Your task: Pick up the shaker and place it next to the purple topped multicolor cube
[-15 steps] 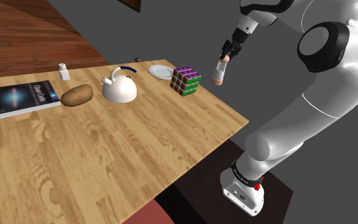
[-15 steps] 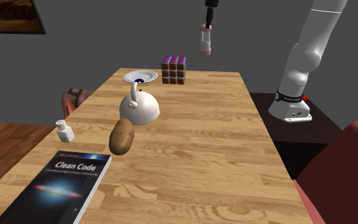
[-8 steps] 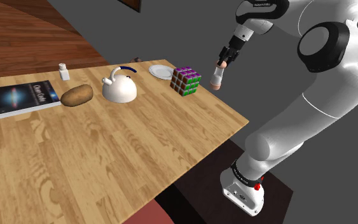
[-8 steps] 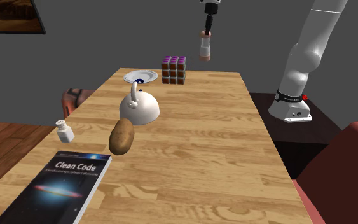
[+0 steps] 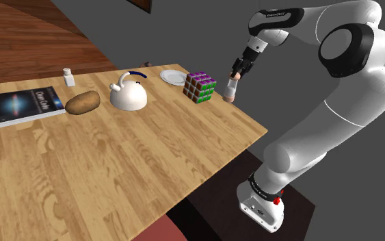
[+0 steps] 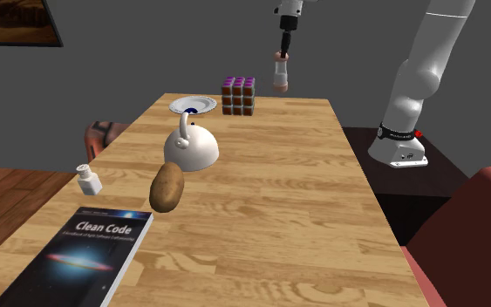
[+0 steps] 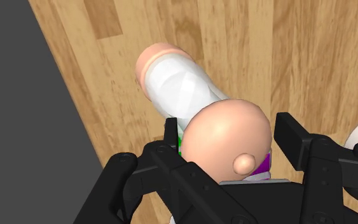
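Gripper: black fingers clamped on either side of the shaker's round pink cap, with the arm reaching in from above.
Shaker: pale body, pink cap and base, hanging in the air a little tilted. It is over the far corner of the table, at the shoulder view's right of the cube and apart from it.
Height: off the wood, though how far is hard to judge from here.
Cube: purple top, sitting on the table near the far end.
Plate: white, just past the cube on the side away from the shaker.
Kettle: white with a dark handle, mid-table, well apart from the shaker.
Potato: beside the kettle.
Small white bottle: at the table's edge near the potato.
Book: lying flat at the far end from the arm.
Wrist view: bare wood under the shaker, with the table edge and grey floor alongside. The purple and green slivers behind the cap are probably the cube.
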`<action>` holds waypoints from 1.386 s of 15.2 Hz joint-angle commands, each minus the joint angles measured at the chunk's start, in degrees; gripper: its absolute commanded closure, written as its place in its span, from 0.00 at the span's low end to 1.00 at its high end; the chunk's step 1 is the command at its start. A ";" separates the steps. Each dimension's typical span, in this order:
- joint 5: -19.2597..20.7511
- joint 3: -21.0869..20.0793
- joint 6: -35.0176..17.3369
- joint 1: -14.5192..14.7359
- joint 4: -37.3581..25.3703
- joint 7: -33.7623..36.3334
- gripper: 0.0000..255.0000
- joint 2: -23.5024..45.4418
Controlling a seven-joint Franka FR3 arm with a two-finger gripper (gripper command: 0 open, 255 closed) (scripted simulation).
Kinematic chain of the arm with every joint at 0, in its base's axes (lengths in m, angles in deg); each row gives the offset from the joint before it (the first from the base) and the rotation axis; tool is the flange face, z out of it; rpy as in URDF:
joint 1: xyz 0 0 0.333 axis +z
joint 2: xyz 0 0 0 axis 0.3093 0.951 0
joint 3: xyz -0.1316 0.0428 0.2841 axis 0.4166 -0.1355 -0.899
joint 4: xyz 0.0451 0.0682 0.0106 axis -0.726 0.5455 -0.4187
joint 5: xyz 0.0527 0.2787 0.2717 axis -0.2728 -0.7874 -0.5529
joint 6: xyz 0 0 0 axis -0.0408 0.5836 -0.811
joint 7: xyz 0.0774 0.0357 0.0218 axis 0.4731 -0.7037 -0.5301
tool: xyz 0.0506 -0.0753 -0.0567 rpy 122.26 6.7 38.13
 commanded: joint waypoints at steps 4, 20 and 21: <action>-0.51 0.08 -3.74 -0.02 2.97 -0.92 1.00 0.85; -2.37 0.12 -12.14 0.01 8.64 -3.30 1.00 3.97; -2.37 0.12 -12.14 0.01 8.64 -3.30 1.00 3.97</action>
